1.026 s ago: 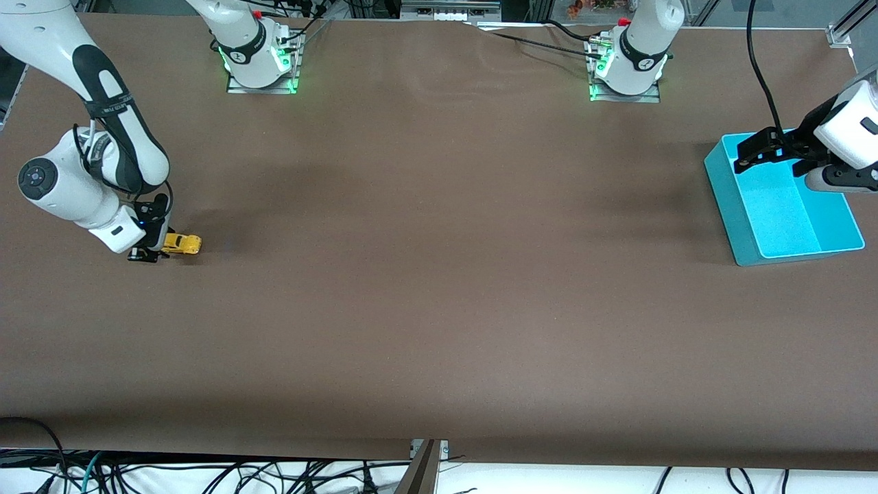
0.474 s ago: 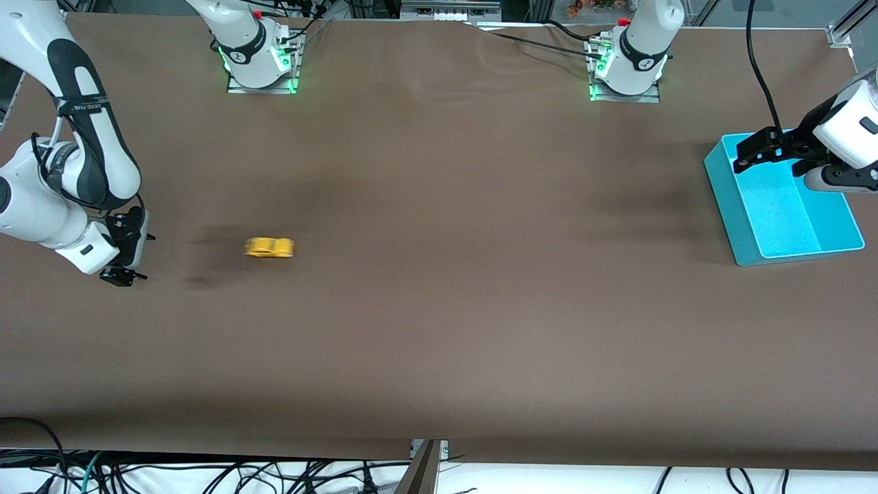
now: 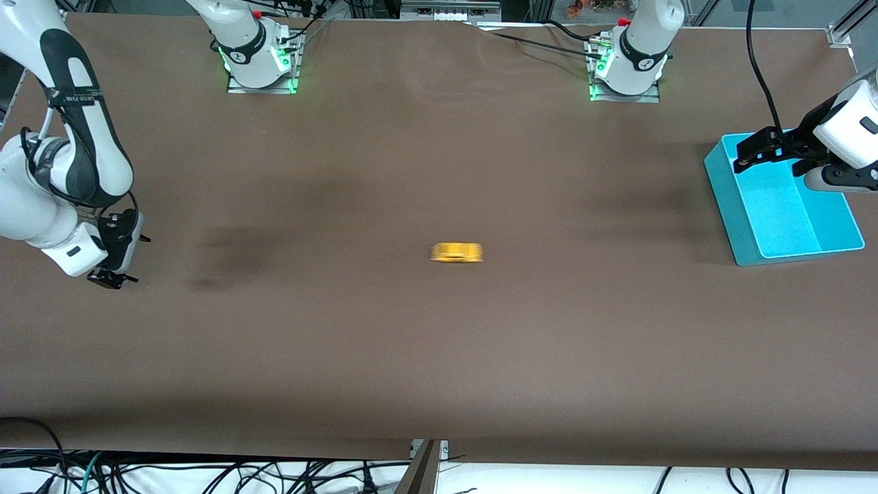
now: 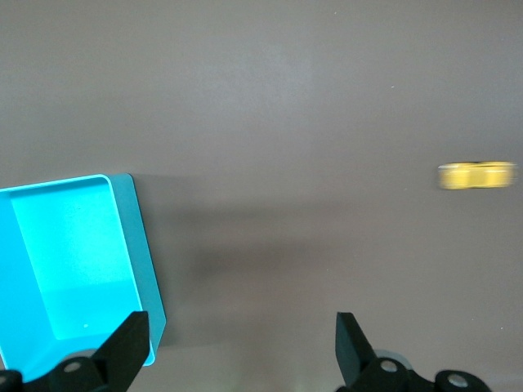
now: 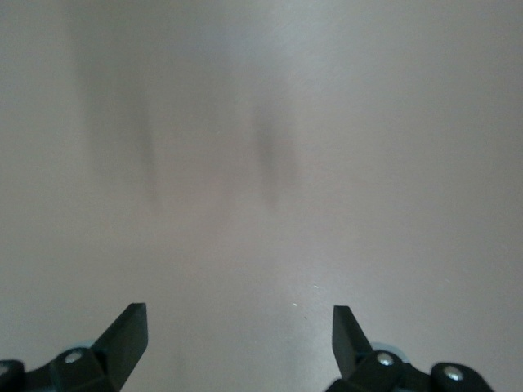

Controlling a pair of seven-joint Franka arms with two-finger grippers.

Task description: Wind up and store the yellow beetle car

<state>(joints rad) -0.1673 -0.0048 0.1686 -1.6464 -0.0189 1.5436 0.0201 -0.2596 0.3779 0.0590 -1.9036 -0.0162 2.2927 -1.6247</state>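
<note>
Yellow beetle car point(image 3: 457, 252) blurred mid-bench, loose; right pincer point(image 3: 110, 278) spread empty near its bench end, left pincer point(image 3: 749, 152) spread over blue bin point(image 3: 748, 254); risked rolling past, uncaught

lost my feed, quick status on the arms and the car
Both end effectors open: right low over table, left over blue bin. Yellow car loose mid-table. Nothing in its way.

A brown table point(image 3: 439, 357) fills the room, with cables point(image 3: 206, 473) tangled along its near edge.
</note>
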